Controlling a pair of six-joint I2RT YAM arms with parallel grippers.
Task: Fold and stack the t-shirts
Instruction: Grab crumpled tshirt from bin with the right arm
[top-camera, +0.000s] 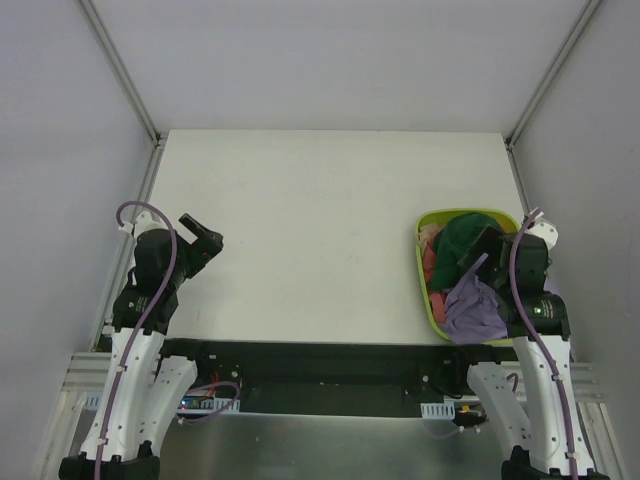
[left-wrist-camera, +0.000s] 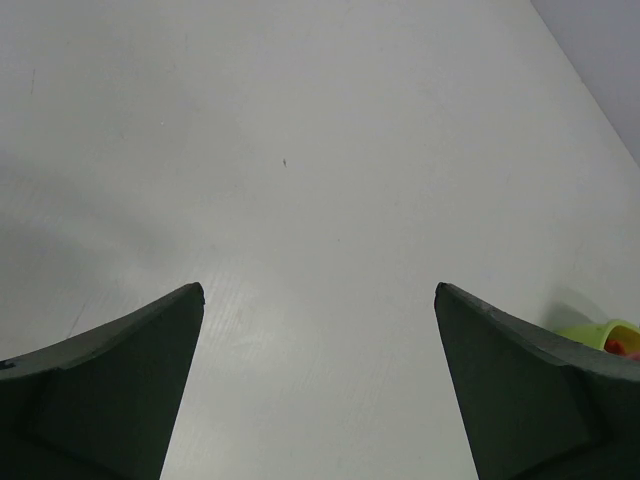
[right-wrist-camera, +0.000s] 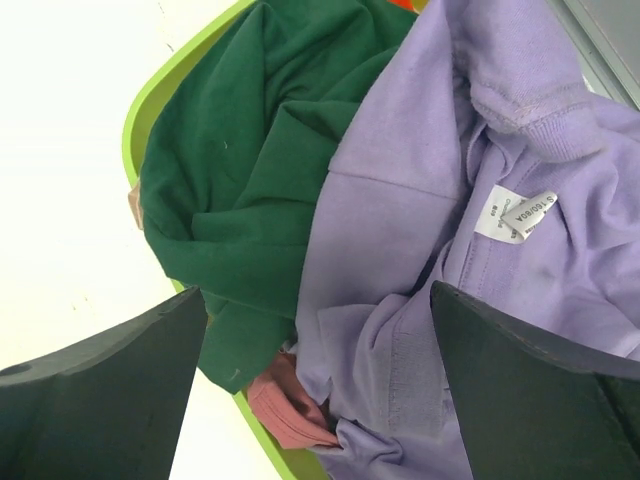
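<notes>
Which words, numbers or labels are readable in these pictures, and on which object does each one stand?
"S 160/80A", as far as it can be read: on the white sewn-in tag at the neck of the lavender t-shirt, right wrist view.
Smaller print on the same tag: too blurred to read.
Dark green t-shirt, lime basket, table: no text visible.
Top and left wrist views: nothing readable.
</notes>
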